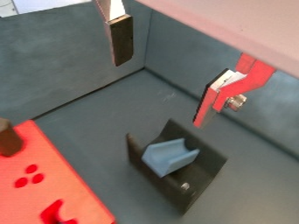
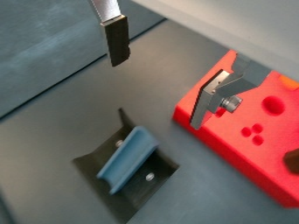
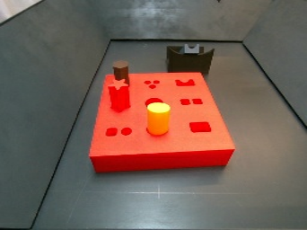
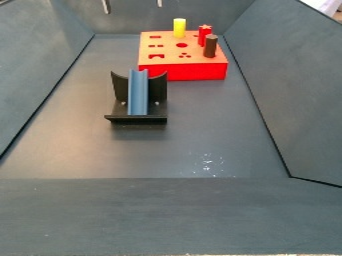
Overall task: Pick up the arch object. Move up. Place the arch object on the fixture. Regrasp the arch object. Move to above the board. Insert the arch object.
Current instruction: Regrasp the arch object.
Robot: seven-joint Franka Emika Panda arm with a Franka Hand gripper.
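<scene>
My gripper (image 2: 163, 70) hangs wide and empty above the fixture (image 4: 135, 117), where the arch object (image 4: 138, 91) stands propped upright, well apart from the board (image 4: 201, 68) at the far end. To regrasp cleanly, I judge I must descend centred, fingers (image 1: 121, 41) straddling the piece's flat sides before closing.

arch object (image 4: 139, 91) upright against fixture (image 4: 134, 112) | board (image 4: 187, 58) well behind | gripper (image 4: 106, 7) barely visible at top edge
</scene>
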